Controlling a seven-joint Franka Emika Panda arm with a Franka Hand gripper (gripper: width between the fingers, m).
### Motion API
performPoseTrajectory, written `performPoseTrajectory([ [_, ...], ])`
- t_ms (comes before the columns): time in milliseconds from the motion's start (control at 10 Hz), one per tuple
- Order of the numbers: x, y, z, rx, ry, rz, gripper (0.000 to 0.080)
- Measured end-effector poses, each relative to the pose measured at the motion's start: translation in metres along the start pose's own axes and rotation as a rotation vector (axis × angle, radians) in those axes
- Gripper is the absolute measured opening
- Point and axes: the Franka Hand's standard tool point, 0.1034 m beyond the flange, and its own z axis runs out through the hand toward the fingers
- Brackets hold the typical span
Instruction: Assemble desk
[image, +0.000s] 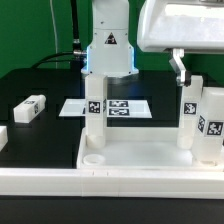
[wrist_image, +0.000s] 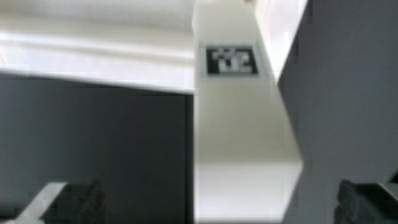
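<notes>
Arm base (image: 108, 45): white shell, black triangle sticker, blue light ring below. Black cables (image: 73, 42) behind it. Tool (image: 182, 78): white housing, 2 dark-tipped metal fingers (wrist_image: 54, 205).

Upright legs (image: 95, 115) on desk top (image: 150, 165); loose leg (image: 30, 108) at ext. view's left; marker board (image: 128, 107) behind.

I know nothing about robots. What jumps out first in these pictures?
A big white plastic tray-like desk top fills the foreground, with white square leg blocks standing upright on it: one toward the exterior view's left, two at its right. The robot's two-finger gripper hangs open over one of the right pair, while a fourth leg block lies loose on the black table at the left.
</notes>
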Motion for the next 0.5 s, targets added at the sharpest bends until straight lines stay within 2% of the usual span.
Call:
performPoseTrajectory([
  [100,0.0038,-0.0012,-0.0013,0.004,-0.061,0.001,0.0649],
  [300,-0.0003,0.0001,0.0012,0.006,-0.195,0.005,0.0649],
  [500,0.0064,-0.0002,0.0056,0.001,-0.204,0.004,0.0649],
])
